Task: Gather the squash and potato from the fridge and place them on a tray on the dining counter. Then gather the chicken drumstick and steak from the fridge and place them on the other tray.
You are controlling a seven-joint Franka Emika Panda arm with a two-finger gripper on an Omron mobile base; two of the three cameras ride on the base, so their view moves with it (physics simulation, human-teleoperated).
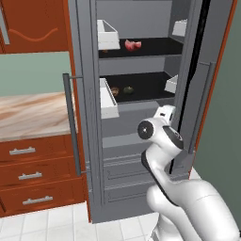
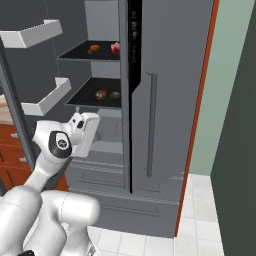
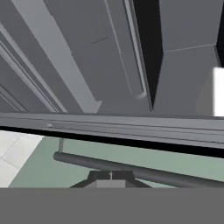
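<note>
Fridge (image 1: 89,141) left door stood open, so squash (image 1: 128,89) and potato (image 1: 115,91) sat exposed on the lower shelf. Gripper (image 3: 111,178) jaws were pinched together, empty, in front of the fridge's open left side.

Setting: rendered domestic kitchen. Evidence: tall grey steel fridge (image 1: 141,117) standing open, with long bar handles, black shelves (image 1: 141,47) holding food, and white door bins (image 1: 107,34); red-brown cabinets with drawers (image 1: 33,174) under a marbled stone surface (image 1: 28,113); white tiled floor (image 1: 56,226); pale green walls (image 2: 220,100).
</note>
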